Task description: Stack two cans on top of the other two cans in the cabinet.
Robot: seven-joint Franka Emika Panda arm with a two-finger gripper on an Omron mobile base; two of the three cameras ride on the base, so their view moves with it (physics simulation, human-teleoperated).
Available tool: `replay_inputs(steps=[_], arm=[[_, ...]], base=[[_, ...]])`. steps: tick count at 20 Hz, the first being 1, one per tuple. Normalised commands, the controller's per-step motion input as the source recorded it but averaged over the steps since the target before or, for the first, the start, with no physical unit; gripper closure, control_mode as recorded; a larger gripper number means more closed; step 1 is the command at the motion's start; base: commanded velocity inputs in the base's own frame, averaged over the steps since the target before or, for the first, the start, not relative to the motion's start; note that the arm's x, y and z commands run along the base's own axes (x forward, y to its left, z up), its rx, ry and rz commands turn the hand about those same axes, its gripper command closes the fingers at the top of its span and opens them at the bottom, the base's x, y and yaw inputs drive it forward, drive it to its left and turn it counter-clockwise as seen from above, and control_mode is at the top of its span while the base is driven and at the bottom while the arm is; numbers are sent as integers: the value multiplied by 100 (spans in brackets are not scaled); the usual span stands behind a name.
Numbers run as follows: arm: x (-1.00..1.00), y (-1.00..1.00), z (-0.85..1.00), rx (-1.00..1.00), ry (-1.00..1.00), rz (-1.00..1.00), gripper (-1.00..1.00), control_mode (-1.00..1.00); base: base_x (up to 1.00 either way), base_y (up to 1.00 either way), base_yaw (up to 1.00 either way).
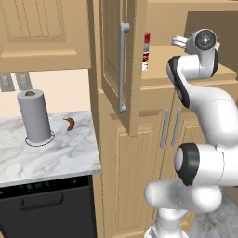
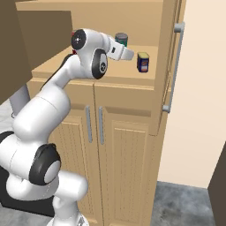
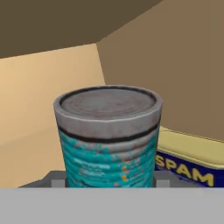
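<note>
Kitchen: marble counter point(image 1: 69, 148), paper towel roll point(image 1: 34, 116), wood cabinets point(image 1: 139, 153).

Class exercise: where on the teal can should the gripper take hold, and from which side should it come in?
Grip the teal can by its straight round wall below the grey rim, coming in level from the open cabinet front. It stands upright, and the navy tin sits close on one side, so the fingers probably fit best clear of that tin.

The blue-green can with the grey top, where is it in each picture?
Left base view: I cannot find it here; the open cabinet door and the arm hide much of the shelf.
Right base view: the teal can stands at the back of the shelf, above the arm's white wrist.
Hand view: the teal can is in the middle, close up.
Shared landmark: the navy tin, beside it.
</note>
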Motion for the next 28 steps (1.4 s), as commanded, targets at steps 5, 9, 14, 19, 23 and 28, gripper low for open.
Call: replay_inputs(steps=[5,9,14,19,23,28], arm=[[-7,-3,20,-4,0,0,100,-100],[-5,-12,3,-3,0,0,100,-100],[0,-11,16,-4,0,0,100,-100],[0,-21,6,-4,0,0,100,-100],[0,-29,-1,-2,4,0,100,-100],[0,-31,-4,0,2,0,100,-100]], base=[[0,0,0],[0,0,0],[0,0,0],[0,0,0],[0,0,0],[0,0,0]])
